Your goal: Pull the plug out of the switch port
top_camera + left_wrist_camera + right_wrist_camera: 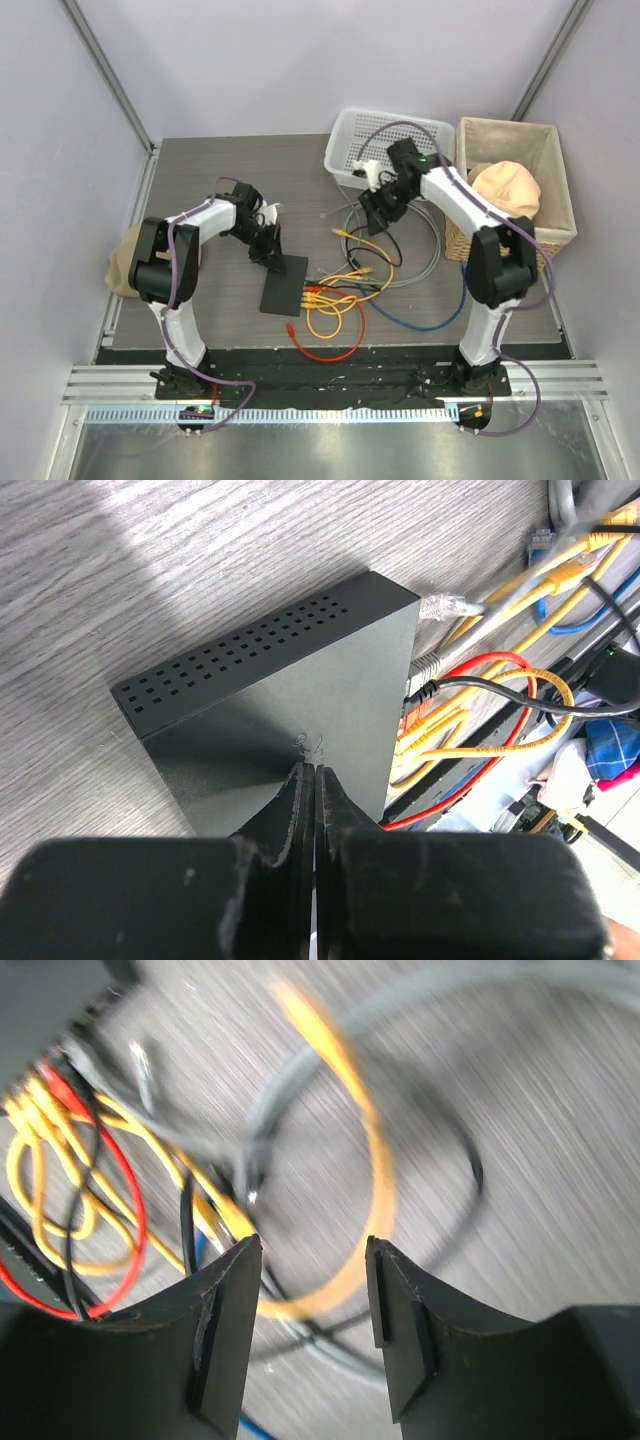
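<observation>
Matte-black flat box, the switch [283, 287], lay on the table [200, 170] under your shut left jaws [307, 772]. Its cable plugs [422, 692] faced your right jaws [312, 1245], which hung parted and empty, well apart.

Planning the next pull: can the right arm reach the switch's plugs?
Probably yes: the plugs face its side, the right gripper is open, the left gripper rests on the switch away from them.

Grey wood-grain surface [200, 190]. On it: flat matte-black rectangular switch box [283, 285], centre-left; tangle of yellow, red, blue, grey and black cables [345, 283] at its right edge. White mesh plastic basket [345, 140], far side.
</observation>
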Controlling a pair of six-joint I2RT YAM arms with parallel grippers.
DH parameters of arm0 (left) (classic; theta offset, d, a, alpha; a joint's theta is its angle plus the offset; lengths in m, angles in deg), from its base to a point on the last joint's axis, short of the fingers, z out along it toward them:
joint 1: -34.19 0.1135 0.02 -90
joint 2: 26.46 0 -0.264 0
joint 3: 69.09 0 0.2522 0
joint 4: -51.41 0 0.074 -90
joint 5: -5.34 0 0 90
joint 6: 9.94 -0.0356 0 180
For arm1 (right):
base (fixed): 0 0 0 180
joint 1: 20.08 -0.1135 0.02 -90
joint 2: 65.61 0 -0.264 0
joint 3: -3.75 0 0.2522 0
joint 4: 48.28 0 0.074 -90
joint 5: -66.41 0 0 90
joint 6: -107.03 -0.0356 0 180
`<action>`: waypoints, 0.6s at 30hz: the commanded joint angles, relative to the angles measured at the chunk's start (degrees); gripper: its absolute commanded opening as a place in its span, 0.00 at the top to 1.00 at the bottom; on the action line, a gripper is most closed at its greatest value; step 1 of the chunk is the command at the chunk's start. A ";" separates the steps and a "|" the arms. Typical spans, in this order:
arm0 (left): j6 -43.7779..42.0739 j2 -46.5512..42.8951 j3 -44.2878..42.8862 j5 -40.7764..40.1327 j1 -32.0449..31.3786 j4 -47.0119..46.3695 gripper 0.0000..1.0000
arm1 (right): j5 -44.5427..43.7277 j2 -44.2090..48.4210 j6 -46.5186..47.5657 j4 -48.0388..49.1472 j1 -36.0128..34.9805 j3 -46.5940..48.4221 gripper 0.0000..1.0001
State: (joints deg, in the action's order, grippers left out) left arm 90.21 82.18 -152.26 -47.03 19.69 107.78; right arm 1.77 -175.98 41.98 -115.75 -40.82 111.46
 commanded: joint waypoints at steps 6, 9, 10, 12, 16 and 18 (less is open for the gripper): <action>-1.36 1.93 -0.38 -6.07 -0.09 -2.36 1.00 | -17.53 15.27 2.02 16.79 4.21 -24.32 0.51; -1.45 1.58 -0.73 -6.25 -0.09 -2.01 1.00 | -21.49 13.44 2.74 18.47 4.65 -30.92 0.61; -1.54 1.40 -0.64 -6.51 -0.17 -2.18 1.00 | -22.45 12.73 1.87 18.90 4.73 -33.20 0.62; -1.80 0.96 -0.20 -6.60 -0.09 -2.27 1.00 | -23.87 11.67 1.86 20.22 5.26 -34.97 0.65; -1.98 0.26 0.76 -7.04 -0.26 -2.62 1.00 | -29.39 11.84 5.01 21.55 6.66 -38.75 0.70; -1.89 0.26 0.85 -6.95 -0.26 -2.71 1.00 | -32.55 11.58 7.56 20.67 8.94 -39.81 0.71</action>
State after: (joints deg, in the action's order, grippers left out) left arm 90.27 82.18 -152.45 -47.36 19.62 107.72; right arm -19.76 -163.15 44.37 -97.46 -35.55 75.66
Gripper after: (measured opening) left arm 0.018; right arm 0.307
